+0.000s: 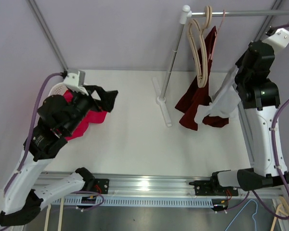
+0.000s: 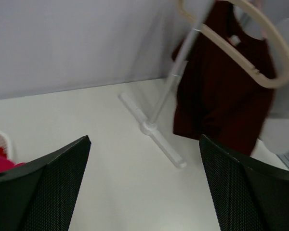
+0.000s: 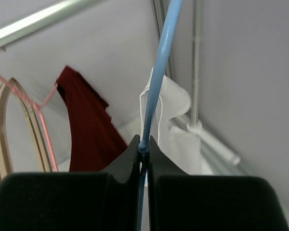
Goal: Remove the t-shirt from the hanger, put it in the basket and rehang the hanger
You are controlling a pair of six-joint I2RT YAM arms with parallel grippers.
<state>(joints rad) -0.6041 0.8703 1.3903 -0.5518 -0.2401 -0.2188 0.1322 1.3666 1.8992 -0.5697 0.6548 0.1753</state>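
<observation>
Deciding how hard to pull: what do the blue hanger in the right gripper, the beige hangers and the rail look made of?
Blue hanger: a thin, smooth, glossy rod, probably plastic or coated wire. Beige hangers: thicker, matte and pale, likely wood or plastic; the look leaves it open. Rail: a bright, reflective tube that looks like metal.

walls [image 1: 125,33]: plain pale lilac | table [image 1: 130,139]: white | near edge: aluminium rail [image 1: 149,184]

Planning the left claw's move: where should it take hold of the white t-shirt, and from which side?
Probably the loose lower hem of the white t-shirt, approached from the robot's left: the cloth drapes free there, while the right claw pinches the blue hanger above.
</observation>
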